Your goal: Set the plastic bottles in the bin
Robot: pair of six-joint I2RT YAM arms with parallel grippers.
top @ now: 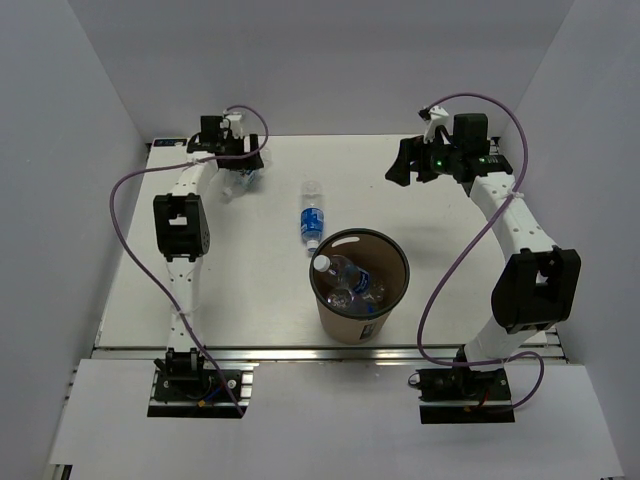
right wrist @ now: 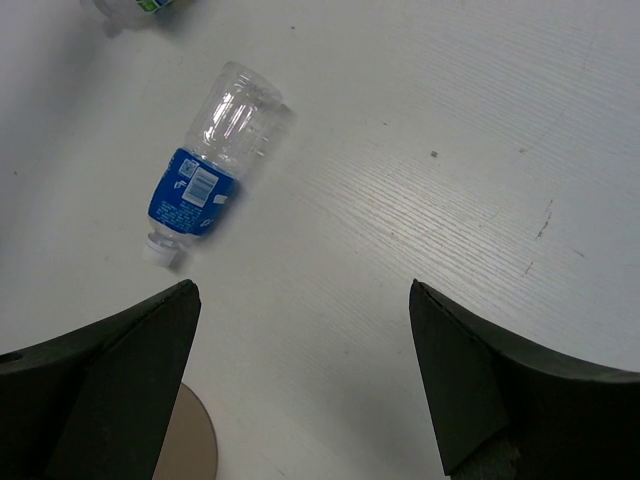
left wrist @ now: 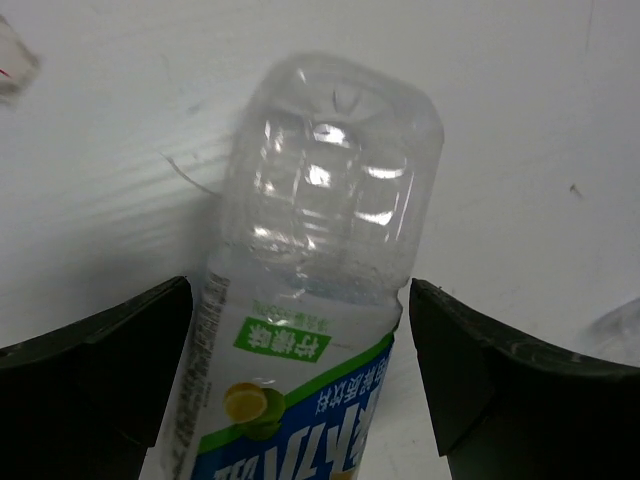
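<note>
A clear plastic bottle [left wrist: 330, 190] with a blue, green and white label lies on the table between the fingers of my left gripper [left wrist: 300, 300]. The jaws stand wide on either side of it, close to its sides. In the top view this gripper [top: 240, 172] is at the back left. A second bottle [top: 312, 218] with a blue label lies behind the bin [top: 350, 325]; it also shows in the right wrist view [right wrist: 210, 170]. The round brown bin holds bottles [top: 350, 280]. My right gripper [top: 400, 172] is open and empty above the table [right wrist: 300, 300].
White walls close in the table on the left, back and right. The bin's rim [right wrist: 195, 440] shows at the lower left of the right wrist view. A purple cable loops beside each arm.
</note>
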